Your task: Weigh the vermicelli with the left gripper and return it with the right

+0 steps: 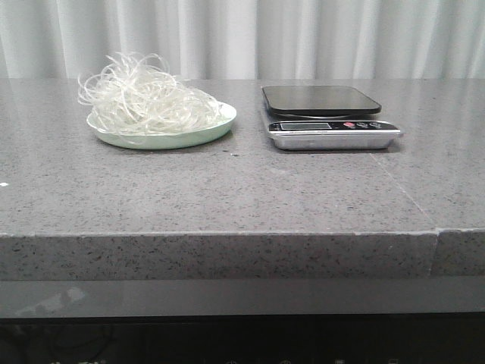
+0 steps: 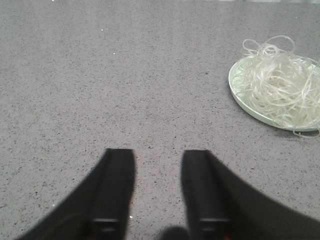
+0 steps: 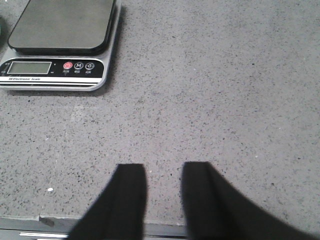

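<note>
The vermicelli (image 1: 144, 100) is a fluffy tangle of whitish strands heaped on a pale green plate (image 1: 216, 127) at the back left of the table. It also shows in the left wrist view (image 2: 280, 85) on the plate (image 2: 237, 85). A kitchen scale (image 1: 327, 117) with an empty dark platform stands to the plate's right; it also shows in the right wrist view (image 3: 60, 40). My left gripper (image 2: 158, 152) is open and empty over bare table, well short of the plate. My right gripper (image 3: 164, 167) is open and empty near the table's front edge, apart from the scale. Neither gripper shows in the front view.
The grey speckled stone tabletop (image 1: 242, 189) has a front edge (image 1: 227, 235) and a seam at the right. White curtains (image 1: 303, 38) hang behind the table.
</note>
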You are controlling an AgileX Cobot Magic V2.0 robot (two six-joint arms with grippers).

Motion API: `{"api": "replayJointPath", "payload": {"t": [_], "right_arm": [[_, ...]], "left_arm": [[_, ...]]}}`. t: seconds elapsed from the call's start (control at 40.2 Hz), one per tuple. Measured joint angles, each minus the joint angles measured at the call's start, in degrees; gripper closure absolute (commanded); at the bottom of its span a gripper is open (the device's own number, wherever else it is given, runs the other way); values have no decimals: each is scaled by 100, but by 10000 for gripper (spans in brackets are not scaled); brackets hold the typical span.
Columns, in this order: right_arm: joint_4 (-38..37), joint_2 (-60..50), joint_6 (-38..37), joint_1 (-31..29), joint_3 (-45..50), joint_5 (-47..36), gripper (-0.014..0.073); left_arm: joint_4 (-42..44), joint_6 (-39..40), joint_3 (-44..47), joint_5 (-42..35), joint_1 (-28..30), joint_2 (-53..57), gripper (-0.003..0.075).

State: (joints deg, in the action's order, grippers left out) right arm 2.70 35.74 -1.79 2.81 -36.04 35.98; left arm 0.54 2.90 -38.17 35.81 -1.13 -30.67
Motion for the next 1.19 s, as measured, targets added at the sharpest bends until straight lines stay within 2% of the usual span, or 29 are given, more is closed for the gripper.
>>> {"api": "replayJointPath", "payload": {"t": [0.174, 0.373, 0.771, 0.945, 1.193], "right_arm": [[0, 0, 0, 0, 0, 0, 53], [0, 0, 0, 0, 0, 8, 53], [0, 0, 2, 0, 0, 8, 53], [0, 0, 2, 0, 0, 8, 53], [0, 0, 2, 0, 0, 8, 53]], "left_arm": [[-14, -46, 0, -48, -54, -43, 209], [-54, -94, -212, -250, -655, -556, 209], [-54, -138, -1142, -1120, -2001, -2720, 209], [-54, -138, -1612, -1486, -2277, -3744, 209], [-54, -138, -2392, -1606, -2310, -5129, 209]]}}
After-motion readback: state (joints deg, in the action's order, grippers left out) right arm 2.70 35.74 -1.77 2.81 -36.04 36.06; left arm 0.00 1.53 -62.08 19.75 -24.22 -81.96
